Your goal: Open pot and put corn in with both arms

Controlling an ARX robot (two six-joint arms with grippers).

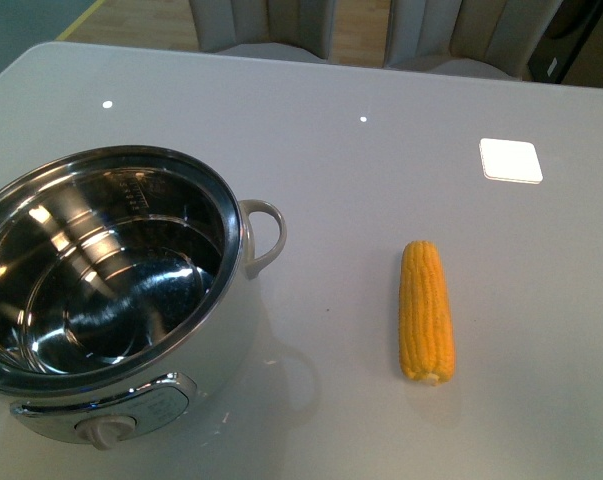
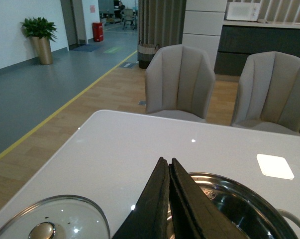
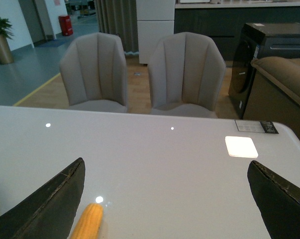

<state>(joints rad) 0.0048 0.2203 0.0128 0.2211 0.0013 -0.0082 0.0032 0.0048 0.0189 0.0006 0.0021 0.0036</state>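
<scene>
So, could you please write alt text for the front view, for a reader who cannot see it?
An open, empty steel pot with a loop handle stands at the left of a grey table, and a yellow corn cob lies apart to its right. Two chair backs show beyond the far edge.

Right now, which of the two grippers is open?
The right gripper, by the corn: its jaws stand wide apart. The left gripper, by the pot, has its jaws pressed together.
</scene>
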